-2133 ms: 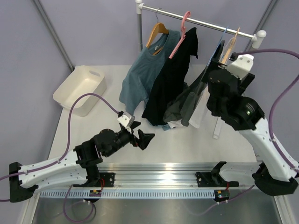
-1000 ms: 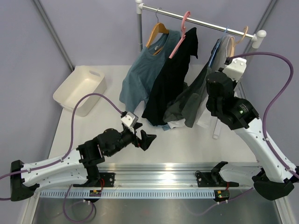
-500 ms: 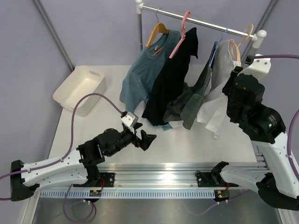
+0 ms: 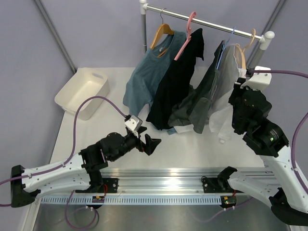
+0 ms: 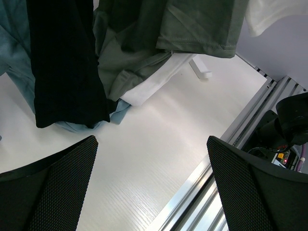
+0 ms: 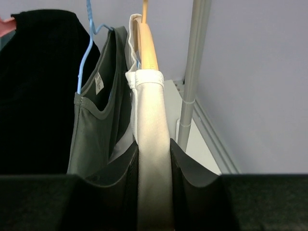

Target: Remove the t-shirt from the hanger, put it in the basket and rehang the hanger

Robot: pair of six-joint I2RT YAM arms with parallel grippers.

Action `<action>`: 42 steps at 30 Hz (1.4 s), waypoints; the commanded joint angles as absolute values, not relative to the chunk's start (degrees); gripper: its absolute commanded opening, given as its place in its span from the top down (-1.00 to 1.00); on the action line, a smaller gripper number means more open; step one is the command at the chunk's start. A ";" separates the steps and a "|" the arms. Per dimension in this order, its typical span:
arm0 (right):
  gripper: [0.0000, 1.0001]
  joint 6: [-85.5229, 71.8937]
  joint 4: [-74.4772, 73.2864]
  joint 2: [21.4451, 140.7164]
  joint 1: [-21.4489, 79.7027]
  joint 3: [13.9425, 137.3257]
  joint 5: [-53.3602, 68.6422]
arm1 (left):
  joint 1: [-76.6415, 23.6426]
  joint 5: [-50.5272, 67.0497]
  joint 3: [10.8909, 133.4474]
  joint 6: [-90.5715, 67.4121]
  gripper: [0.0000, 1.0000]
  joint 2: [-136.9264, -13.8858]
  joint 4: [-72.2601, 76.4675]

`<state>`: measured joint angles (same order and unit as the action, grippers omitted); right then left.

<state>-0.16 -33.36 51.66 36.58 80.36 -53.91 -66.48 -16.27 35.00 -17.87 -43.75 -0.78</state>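
The white t-shirt (image 4: pixel 225 91) hangs at the right end of the rail on the pale peach hanger (image 4: pixel 249 39). My right gripper (image 4: pixel 242 88) is at its near shoulder. In the right wrist view the jaws are shut on a white fold of the t-shirt (image 6: pixel 153 144), just below the hanger (image 6: pixel 147 45). Whether the hanger's arm is inside that fold I cannot tell. My left gripper (image 4: pixel 149 143) hovers well above the table, wide open and holding nothing. In the left wrist view its fingers (image 5: pixel 55 185) frame bare tabletop.
A blue-grey t-shirt (image 4: pixel 144 77) on a wooden hanger, a black shirt (image 4: pixel 178 82) on a pink hanger and a grey-green shirt (image 4: pixel 202 98) on a blue hanger share the rail (image 4: pixel 207 22). The rack post (image 6: pixel 192 82) stands right of my right gripper. A white bin (image 4: pixel 82 91) sits at the far left.
My right arm swung out to the right with the t-shirt's shoulder, then came back a little left. The white t-shirt now hangs in plain view. The left arm has stayed still for the last second.
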 commanded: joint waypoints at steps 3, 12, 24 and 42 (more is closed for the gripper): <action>1.00 10.19 -15.39 48.87 36.12 77.87 -52.73 | -66.71 -16.96 36.56 -18.28 -0.98 -44.38 1.49; 1.00 8.62 -24.42 50.36 36.12 82.88 -50.45 | -66.71 -12.48 38.41 -19.33 -0.98 -48.87 1.76; 1.00 1.92 -40.26 38.85 36.12 78.93 -45.00 | -66.71 -8.52 37.97 -19.51 -0.98 -47.64 4.74; 1.00 -20.12 -74.79 31.90 36.12 78.06 -14.44 | -66.71 8.17 62.48 -15.64 -0.98 -43.77 -15.47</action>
<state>-14.26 -68.55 30.76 36.40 78.30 -27.44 -66.48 3.97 59.42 -16.32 -45.71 -11.16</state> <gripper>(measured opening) 0.323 0.987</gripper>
